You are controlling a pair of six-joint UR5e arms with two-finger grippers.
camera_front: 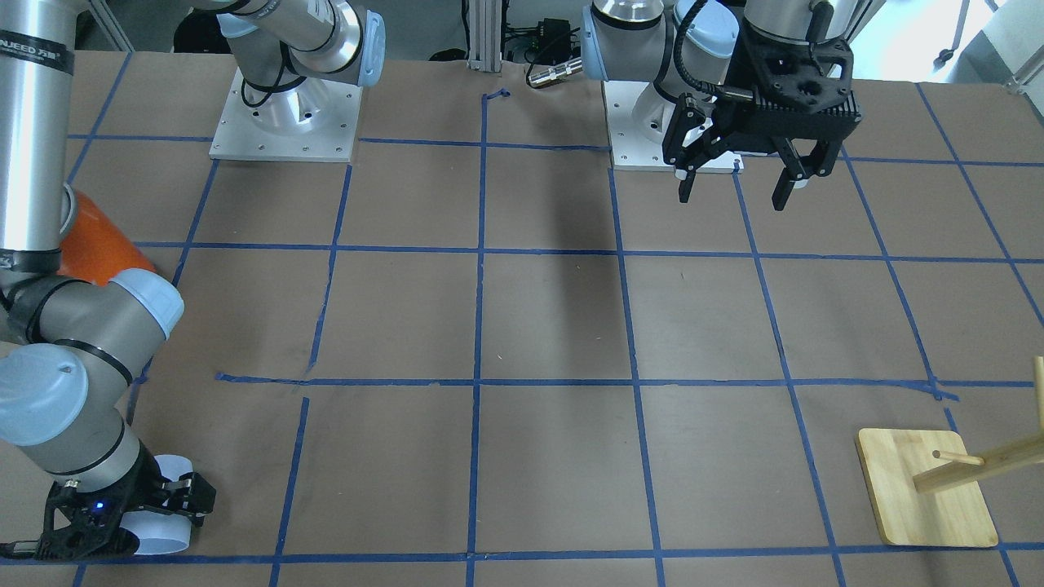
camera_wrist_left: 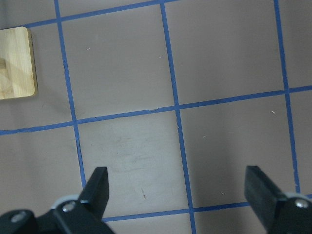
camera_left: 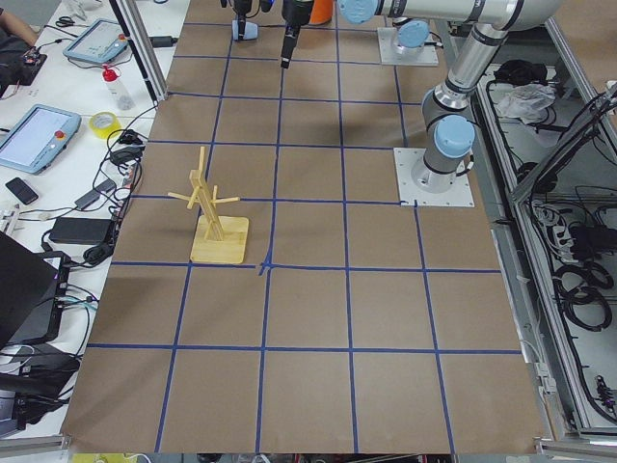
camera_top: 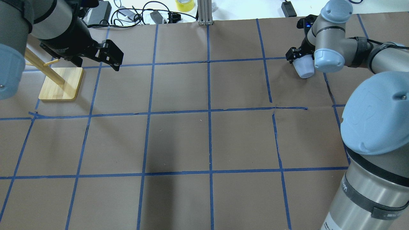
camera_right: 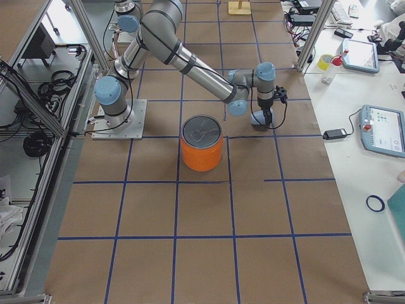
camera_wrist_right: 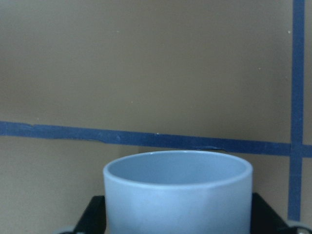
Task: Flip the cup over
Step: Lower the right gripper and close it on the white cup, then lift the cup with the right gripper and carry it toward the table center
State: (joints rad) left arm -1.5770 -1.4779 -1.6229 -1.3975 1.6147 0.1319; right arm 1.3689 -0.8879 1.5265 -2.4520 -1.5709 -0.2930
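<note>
The right gripper [camera_front: 151, 515] is open around the sides of the cup [camera_wrist_right: 178, 195], a small, smooth plastic tumbler. It is pale blue-white, tapered and handleless, with a blue inside, and is low at the table's [camera_top: 179, 140] far right end. The left gripper [camera_front: 734, 196] hangs spread wide, holding nothing, above matte brown paper gridded with blue tape. A wooden peg rack [camera_left: 214, 217] and a cylindrical orange can [camera_right: 202, 152] stand well apart.

Only a sliver of the orange can [camera_front: 98, 244] shows behind the right arm [camera_front: 33, 122] in the front-facing view, its lid out of sight. The cup [camera_wrist_right: 178, 190] runs off the wrist picture's lower edge, base unseen, the right gripper [camera_wrist_right: 178, 219] reduced to two black stubs beside it. The wooden rack [camera_front: 926, 489] is cropped at the front view's right edge.
</note>
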